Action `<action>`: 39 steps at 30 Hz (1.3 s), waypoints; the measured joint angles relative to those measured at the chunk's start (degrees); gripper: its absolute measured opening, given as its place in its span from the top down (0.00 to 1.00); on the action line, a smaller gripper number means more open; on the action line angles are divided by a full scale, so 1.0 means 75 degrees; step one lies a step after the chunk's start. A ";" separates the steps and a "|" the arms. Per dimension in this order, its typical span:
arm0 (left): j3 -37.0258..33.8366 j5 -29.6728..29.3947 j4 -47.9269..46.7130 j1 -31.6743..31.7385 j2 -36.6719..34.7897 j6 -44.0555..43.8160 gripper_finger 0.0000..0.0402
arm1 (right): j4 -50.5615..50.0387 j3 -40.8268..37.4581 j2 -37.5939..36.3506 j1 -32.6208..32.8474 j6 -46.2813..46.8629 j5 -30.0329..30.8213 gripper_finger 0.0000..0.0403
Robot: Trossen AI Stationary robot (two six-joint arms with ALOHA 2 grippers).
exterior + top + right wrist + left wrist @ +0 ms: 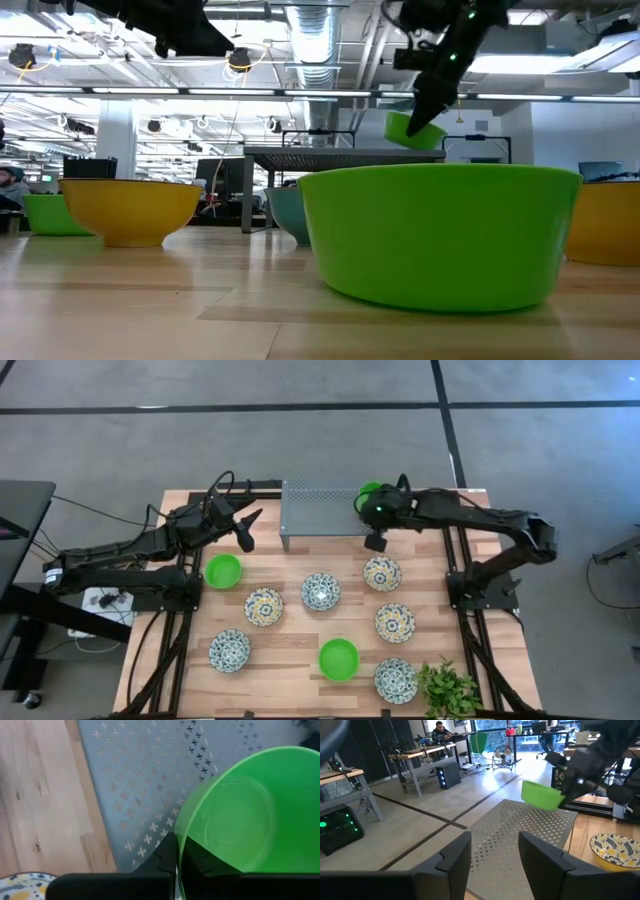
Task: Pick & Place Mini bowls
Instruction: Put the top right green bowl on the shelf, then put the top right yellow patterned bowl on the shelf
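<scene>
Nearest lay a green bowl [440,232] on the table [290,650], patterned bowls around. Farther back, R gripper [374,508] pinched another green mini bowl [368,493] by its rim, tilted above the perforated shelf [318,505]. L gripper [244,530] hovered nearby, jaws spread.

Rack [320,507]: at the bench's [290,660] far edge, middle.
Right gripper [372,507]: above the rack's right end, clamped on a tilted bowl [368,493].
Left gripper [247,530]: just left of the rack, jaws apart.
Other bowls [321,591]: eight spread on the bench before the rack.
Plant [447,689]: near right corner.
</scene>
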 joint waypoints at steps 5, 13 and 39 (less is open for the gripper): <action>0.0000 0.0001 -0.0003 -0.0005 0.0000 -0.0003 0.60 | -0.0735 0.0831 0.0584 -0.0161 0.0009 -0.0570 1.00; -0.0006 0.0000 -0.0005 -0.0012 0.0000 -0.0003 0.62 | -0.1479 0.1637 0.1464 -0.0365 -0.0045 -0.0701 0.94; -0.0006 0.0416 -0.0404 -0.0015 0.0000 -0.0453 0.65 | -0.4720 0.4594 0.1973 0.0955 0.0438 -0.0524 0.68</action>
